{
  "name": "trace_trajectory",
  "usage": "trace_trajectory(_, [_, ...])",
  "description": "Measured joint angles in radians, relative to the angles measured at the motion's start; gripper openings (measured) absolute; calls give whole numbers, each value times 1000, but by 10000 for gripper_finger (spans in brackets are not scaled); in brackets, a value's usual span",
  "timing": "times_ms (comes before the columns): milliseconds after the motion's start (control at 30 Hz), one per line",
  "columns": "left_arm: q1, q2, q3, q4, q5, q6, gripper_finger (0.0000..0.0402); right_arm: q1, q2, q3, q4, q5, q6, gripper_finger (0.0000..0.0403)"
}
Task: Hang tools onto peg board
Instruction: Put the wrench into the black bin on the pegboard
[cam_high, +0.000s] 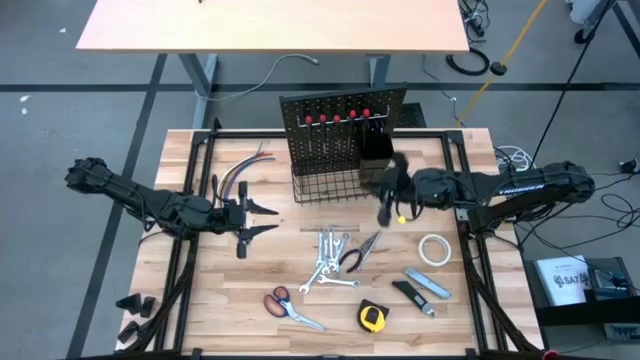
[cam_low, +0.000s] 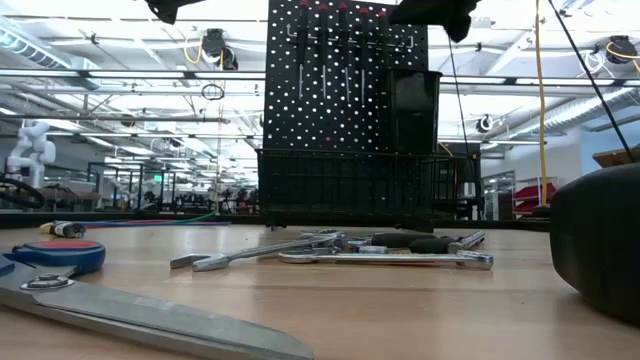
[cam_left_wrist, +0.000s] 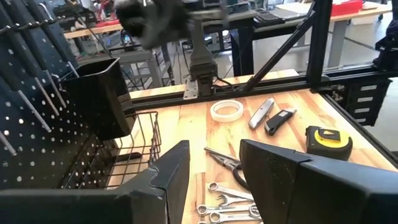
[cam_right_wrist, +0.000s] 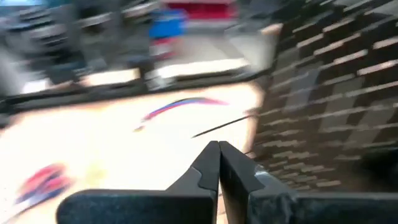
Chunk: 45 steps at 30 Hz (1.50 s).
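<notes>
The peg board (cam_high: 340, 125) stands upright at the table's far middle, with red-handled screwdrivers (cam_high: 337, 118) hanging on its hooks, a black cup (cam_high: 375, 150) and a wire basket (cam_high: 325, 185) at its base. Loose tools lie flat on the table in front of it: wrenches (cam_high: 328, 262), pliers (cam_high: 358, 255), scissors (cam_high: 290, 305), a tape measure (cam_high: 373, 317), a tape roll (cam_high: 434, 250) and a utility knife (cam_high: 428, 284). My left gripper (cam_high: 262, 218) hovers open and empty left of the basket. My right gripper (cam_right_wrist: 219, 149) is shut, blurred, beside the cup (cam_high: 383, 200), with nothing seen between its fingers.
A bundle of coloured wires (cam_high: 240, 175) lies left of the peg board. A black metal frame (cam_high: 465, 200) runs around the table's edges. A second dark knife (cam_high: 412, 297) lies by the utility knife. Bare wood shows between my left gripper and the wrenches.
</notes>
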Motion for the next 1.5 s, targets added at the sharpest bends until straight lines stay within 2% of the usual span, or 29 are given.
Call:
trace_trajectory(133, [0,0,0,2,2,-25,148,57,51,0,-32,-122,75,0])
trace_trajectory(600, [0,23,0,1,7,-75,148,198,258,0,-211,-131,149,0])
trace_trajectory(800, [0,51,0,1,8,-101,148,213,342,0,-265,-249,100,0])
trace_trajectory(900, [0,64,0,4,8,-103,148,215,399,0,-251,-259,100,0])
trace_trajectory(1033, [0,88,0,5,16,-127,148,218,468,0,-249,-259,49,0])
trace_trajectory(1133, [0,109,0,5,34,-127,148,234,510,0,-251,-259,-63,7])
trace_trajectory(1367, [0,121,0,12,102,-126,148,275,541,0,-253,-250,-242,49])
trace_trajectory(1500, [0,152,1,104,122,-126,148,281,537,0,-255,-223,-344,79])
